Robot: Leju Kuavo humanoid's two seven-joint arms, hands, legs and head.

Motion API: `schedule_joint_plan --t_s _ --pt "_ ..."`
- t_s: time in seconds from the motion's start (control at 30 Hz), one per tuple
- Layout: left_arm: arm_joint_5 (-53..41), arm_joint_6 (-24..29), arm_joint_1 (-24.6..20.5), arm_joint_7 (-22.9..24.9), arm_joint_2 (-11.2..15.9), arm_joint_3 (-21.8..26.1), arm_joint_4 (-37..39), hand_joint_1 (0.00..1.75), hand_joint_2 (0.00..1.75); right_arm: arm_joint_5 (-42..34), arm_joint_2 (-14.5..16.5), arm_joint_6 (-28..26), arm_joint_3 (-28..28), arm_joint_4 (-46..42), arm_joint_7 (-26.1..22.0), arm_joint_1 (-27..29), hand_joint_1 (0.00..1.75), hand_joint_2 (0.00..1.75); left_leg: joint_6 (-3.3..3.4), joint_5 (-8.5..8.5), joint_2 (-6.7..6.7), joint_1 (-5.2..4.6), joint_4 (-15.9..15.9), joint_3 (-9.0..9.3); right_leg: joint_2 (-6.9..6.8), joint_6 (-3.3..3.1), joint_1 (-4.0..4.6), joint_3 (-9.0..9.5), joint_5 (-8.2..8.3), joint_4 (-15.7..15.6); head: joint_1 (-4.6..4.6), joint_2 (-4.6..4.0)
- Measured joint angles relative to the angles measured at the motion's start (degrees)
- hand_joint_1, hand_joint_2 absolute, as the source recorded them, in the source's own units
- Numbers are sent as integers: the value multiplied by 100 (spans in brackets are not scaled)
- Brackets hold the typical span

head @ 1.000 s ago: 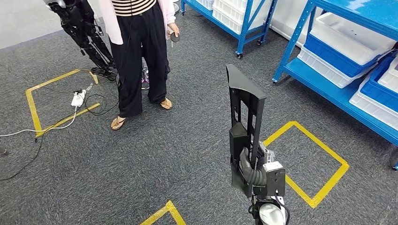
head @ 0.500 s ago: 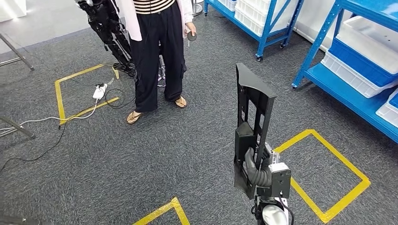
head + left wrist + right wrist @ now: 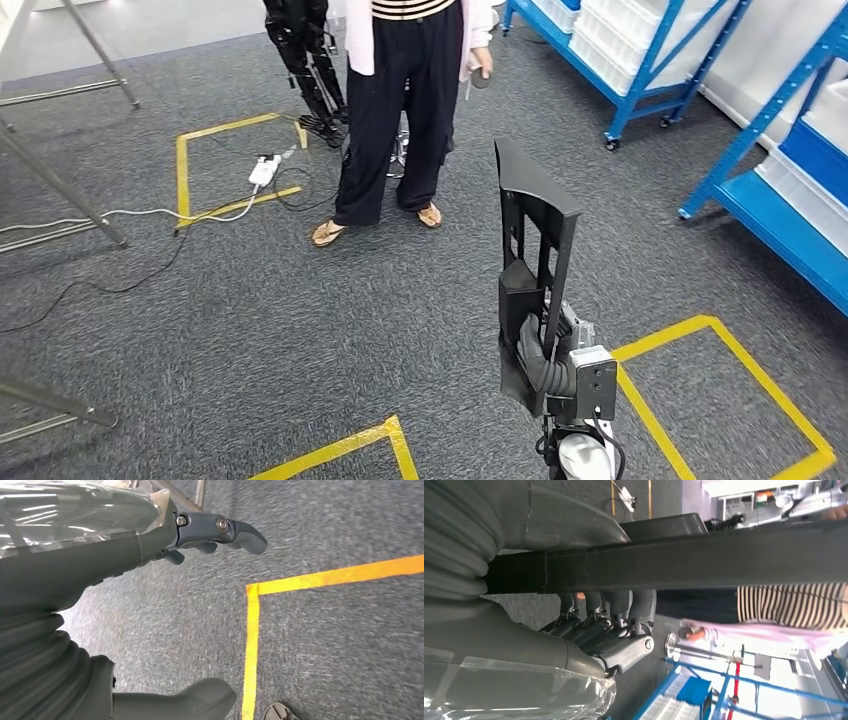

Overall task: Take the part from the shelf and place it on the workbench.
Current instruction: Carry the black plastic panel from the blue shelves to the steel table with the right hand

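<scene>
Part: black frame [image 3: 530, 260], upright, at 5 o'clock in the head view, carried off the shelf.
Right hand [image 3: 545, 365]: fingers wrapped round its lower bar.
Left hand [image 3: 150, 580]: fingers apart, holding nothing.
Person [image 3: 410, 110]: 12 o'clock.
Advice: hold it vertical, skirt the person.

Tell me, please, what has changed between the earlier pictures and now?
The whole head view has shifted: the person, the power strip and the yellow floor tape slid rightward in the picture and the blue shelves moved toward its right edge, so the camera turned left and these things did not move. Metal legs came into view on the left. The right hand still holds the black part upright, as before.
</scene>
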Motion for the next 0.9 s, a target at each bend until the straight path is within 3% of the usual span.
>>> schedule_joint_plan --t_s 0.1,0.17,0.23,0.27,0.33,0.4,0.47,0.5,0.57,0.63,0.7,0.77,0.83,0.9 --pt "1 0 3 0 2 1 0 0 175 -8 -14 -2 -2 36 -4 -12 175 175 -74 -19 -189 23 64 -15 133 180 -86 456 470 -1046 10 0" --pt "-8 2 5 1 4 0 1 0 175 -14 -19 -2 -2 61 -11 -24 175 175 -155 -36 -278 23 122 -63 220 173 -100 632 618 -1443 17 0" --pt "-14 4 21 4 5 0 2 0 175 -20 -17 -2 -3 85 -16 -27 175 175 -220 -20 -335 37 128 -106 175 95 -74 636 641 -1456 15 0" --pt "-14 4 29 5 4 0 2 0 175 -25 -14 -3 -4 94 -16 -28 175 175 -242 -25 -306 49 141 -121 142 64 -72 633 656 -1456 13 0" --pt "38 12 33 -26 0 9 2 0 175 -37 -4 -10 -10 104 -27 -38 175 175 -278 -200 -70 50 411 -246 62 -5 -70 631 675 -1467 -6 0" --pt "155 102 23 -168 -5 62 2 0 175 -51 0 -38 -20 122 -49 -42 175 175 -304 -572 194 43 1110 -568 -37 -68 -37 627 669 -1468 -27 0" --pt "336 347 20 -440 -11 163 2 0 175 -62 -1 -79 -31 140 -68 -36 175 175 -301 -813 253 44 1745 -867 -159 -99 9 621 658 -1468 -28 0" --pt "444 481 24 -591 -16 230 1 0 175 -65 -1 -95 -37 144 -73 -33 175 175 -281 -784 262 40 1788 -879 -220 -106 30 621 653 -1467 -28 0" --pt "615 641 33 -834 -28 385 -1 0 175 -69 -1 -114 -48 143 -78 -34 175 175 -195 -479 327 9 1233 -565 -328 -120 65 632 643 -1468 -27 0" --pt "679 674 36 -944 -34 508 -9 0 175 -71 -3 -120 -61 141 -81 -42 175 175 -90 -237 531 -74 489 -161 -419 -123 91 641 633 -1470 -25 0" --pt "693 688 36 -980 -38 580 -18 0 175 -71 -9 -122 -77 140 -85 -47 175 175 -27 -193 626 -151 210 -34 -510 -110 95 639 626 -1476 -26 0" --pt "660 703 52 -1039 -46 654 -29 0 175 -68 -3 -132 -91 136 -85 -52 175 175 18 -142 512 -152 138 -20 -576 -87 97 642 615 -1488 -28 0" --pt "354 713 104 -1239 -94 784 -124 0 175 -25 15 -176 -106 129 -83 -51 175 175 54 -64 405 -110 3 47 -407 -65 94 580 520 -1334 -23 0" --pt "-312 715 169 -1785 -194 1044 -346 0 175 74 26 -240 -136 125 -84 -1 175 175 68 -19 295 -80 -62 83 -134 -66 61 321 268 -772 -8 0"
